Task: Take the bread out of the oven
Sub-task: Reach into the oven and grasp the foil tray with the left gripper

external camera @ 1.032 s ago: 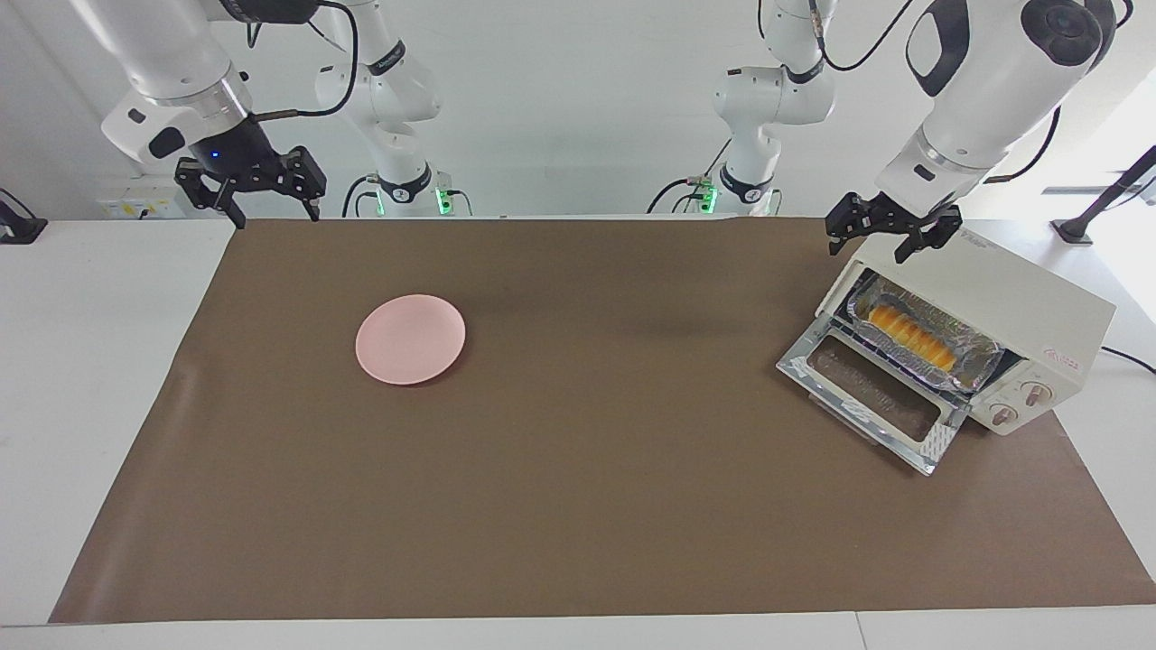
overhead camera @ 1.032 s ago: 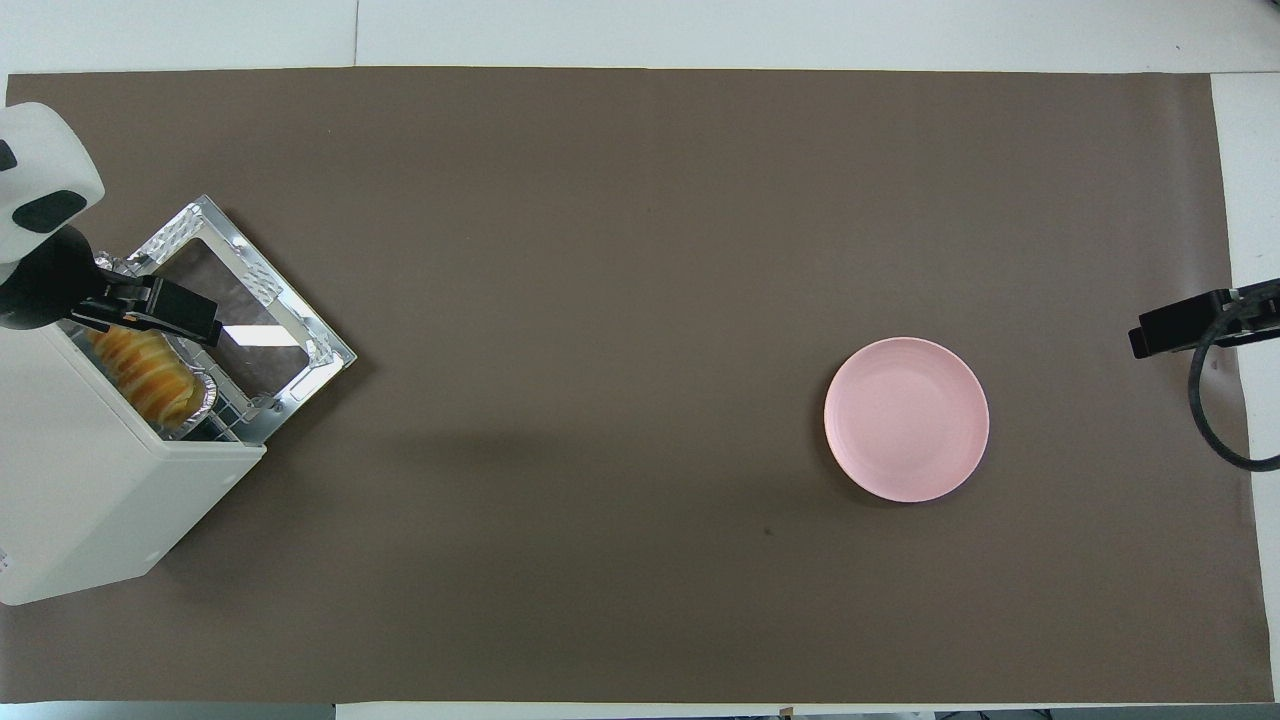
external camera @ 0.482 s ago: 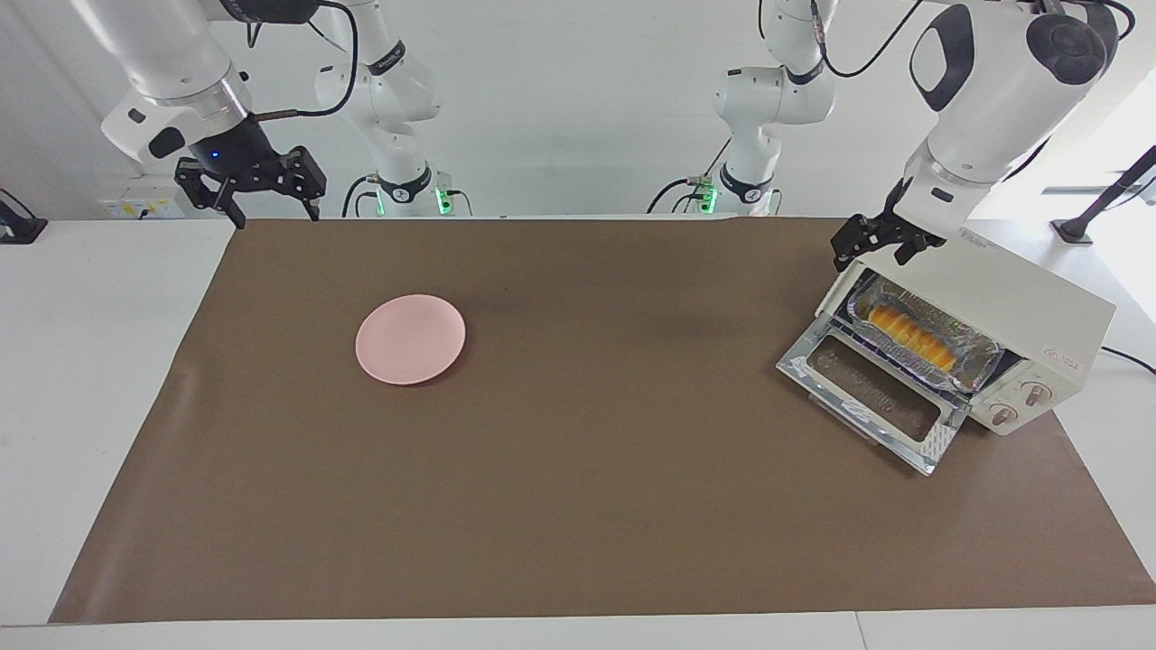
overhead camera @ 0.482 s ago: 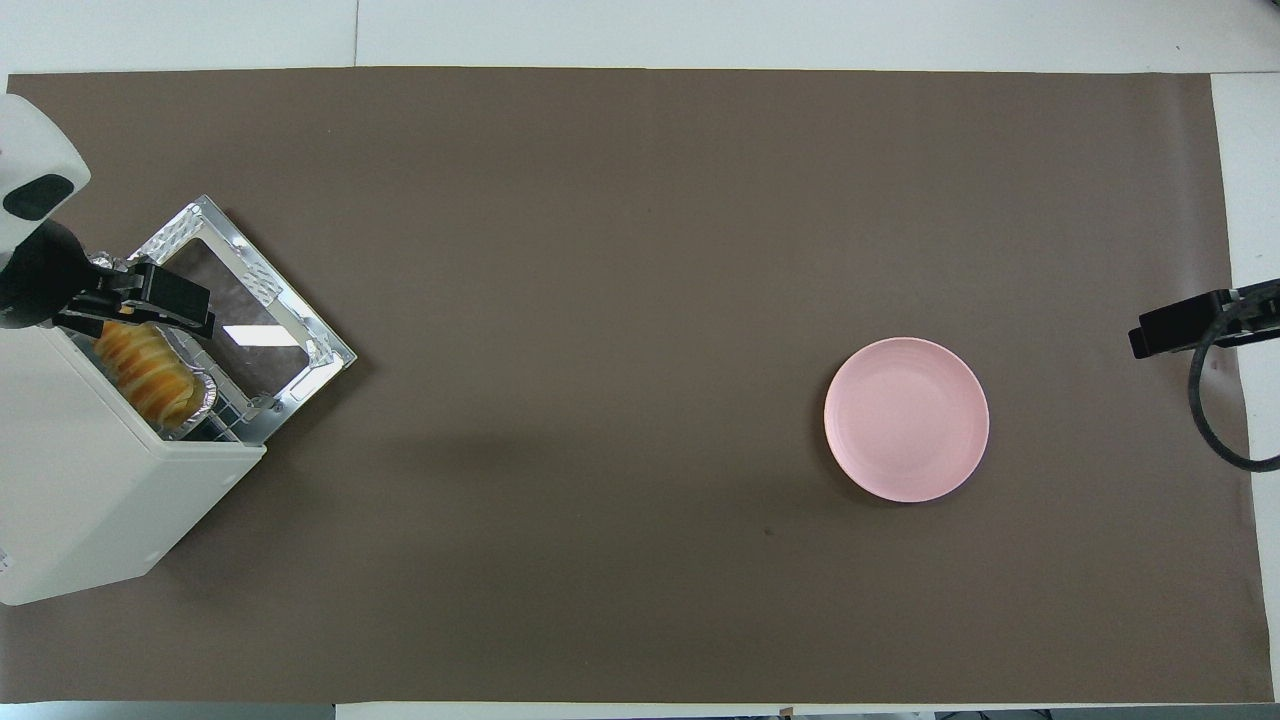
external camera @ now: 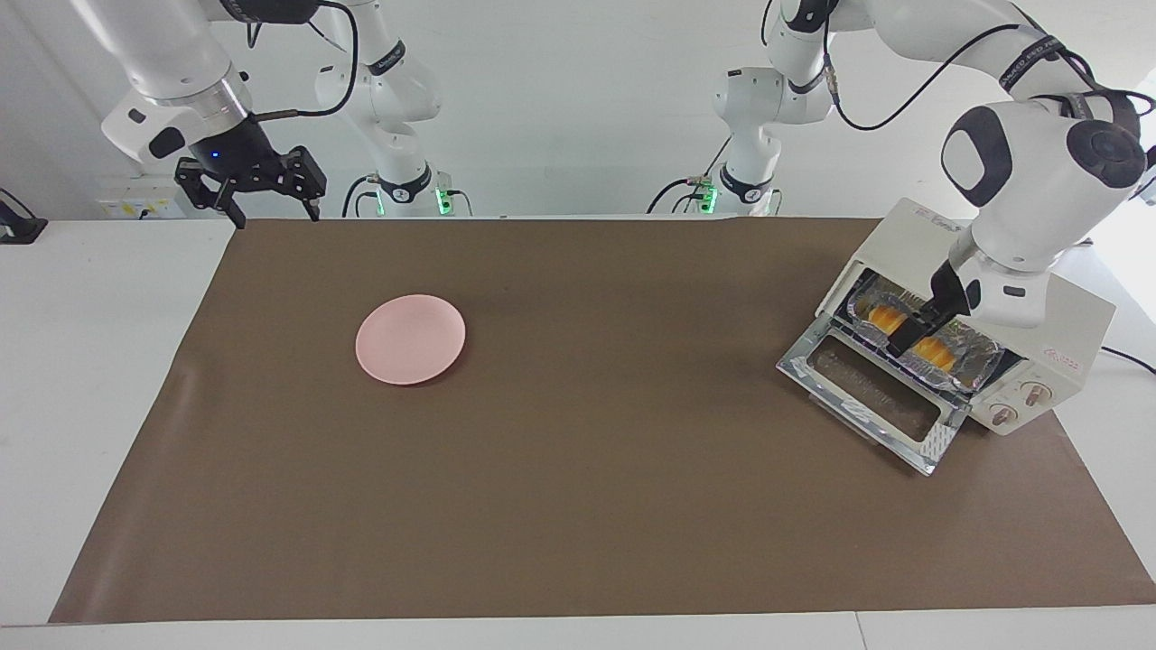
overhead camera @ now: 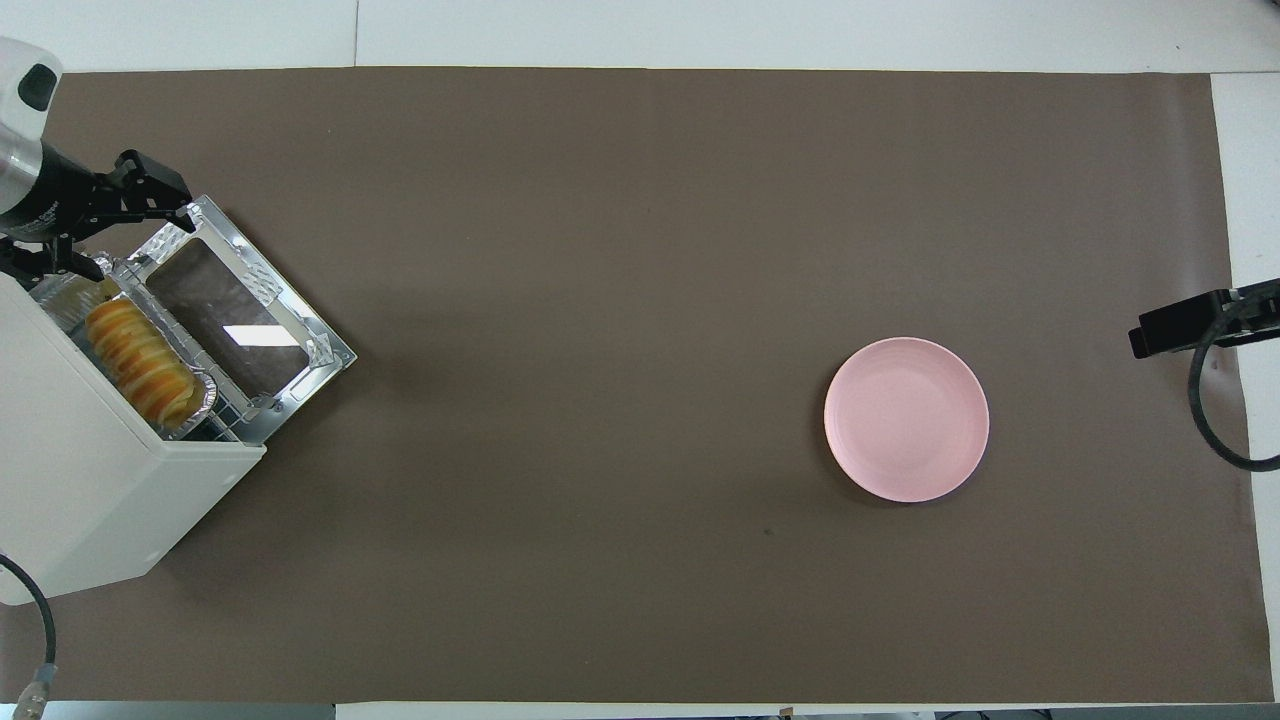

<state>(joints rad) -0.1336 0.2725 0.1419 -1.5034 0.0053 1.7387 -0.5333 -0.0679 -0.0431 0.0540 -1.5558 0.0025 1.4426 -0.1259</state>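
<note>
Left gripper [external camera: 914, 336] over bread [external camera: 939, 354] (in oven [external camera: 1039, 316]) — right waits.

White arms [external camera: 1011, 54], black cables, black tools

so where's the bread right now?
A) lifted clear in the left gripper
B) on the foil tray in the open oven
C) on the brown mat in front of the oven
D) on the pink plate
B: the bread lies on the foil tray inside the oven, whose door is dropped open; the plate is bare.
</note>
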